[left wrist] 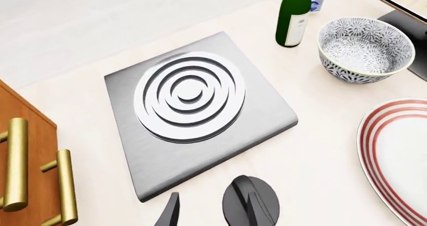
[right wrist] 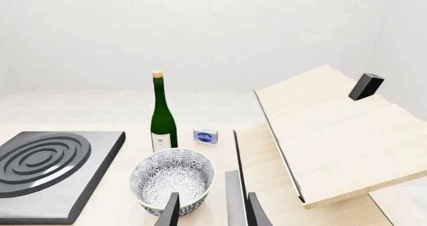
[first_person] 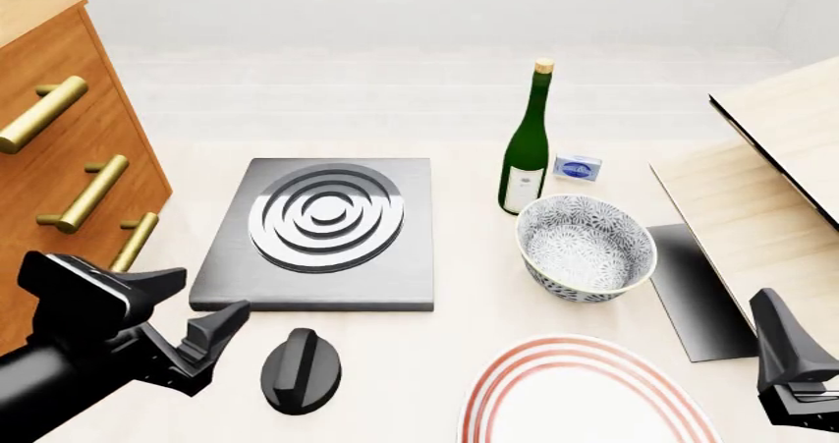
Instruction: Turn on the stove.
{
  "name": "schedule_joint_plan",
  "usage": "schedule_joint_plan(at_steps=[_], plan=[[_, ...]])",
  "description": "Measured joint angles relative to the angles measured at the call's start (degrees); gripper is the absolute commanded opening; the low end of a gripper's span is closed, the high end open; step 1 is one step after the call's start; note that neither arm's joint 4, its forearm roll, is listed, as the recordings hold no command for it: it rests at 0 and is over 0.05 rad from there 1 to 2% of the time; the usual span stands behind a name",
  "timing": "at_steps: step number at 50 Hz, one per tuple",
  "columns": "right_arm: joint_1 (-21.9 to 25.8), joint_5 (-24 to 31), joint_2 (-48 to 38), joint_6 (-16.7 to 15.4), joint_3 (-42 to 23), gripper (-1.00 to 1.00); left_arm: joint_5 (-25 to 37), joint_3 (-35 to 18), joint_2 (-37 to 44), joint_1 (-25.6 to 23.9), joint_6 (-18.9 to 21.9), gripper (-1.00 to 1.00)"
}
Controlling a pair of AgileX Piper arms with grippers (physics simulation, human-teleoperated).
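Observation:
The stove is a flat dark grey slab with silver concentric rings, left of the table's middle. It also shows in the left wrist view and the right wrist view. Its black ridged knob lies on the table in front of the slab, apart from it. My left gripper is open and empty, just left of the knob. In the left wrist view the knob sits close by one fingertip. My right gripper is open and empty at the front right, far from the stove; it also shows in the right wrist view.
A wooden drawer cabinet with brass handles stands at the left. A green bottle, a small blue box and a patterned bowl are right of the stove. A red-striped plate lies in front. A plain dark rectangle and a tilted wooden board are at the right.

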State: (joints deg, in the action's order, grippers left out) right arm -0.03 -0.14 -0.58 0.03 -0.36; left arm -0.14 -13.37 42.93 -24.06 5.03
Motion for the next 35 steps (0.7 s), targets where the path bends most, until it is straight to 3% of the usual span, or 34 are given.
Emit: schedule_joint_plan(at_steps=[35], plan=[[0.0, 0.0, 0.0, 0.0, 0.0, 1.0, -15.4, 3.9, 15.5, -3.6, -4.0, 1.0]])
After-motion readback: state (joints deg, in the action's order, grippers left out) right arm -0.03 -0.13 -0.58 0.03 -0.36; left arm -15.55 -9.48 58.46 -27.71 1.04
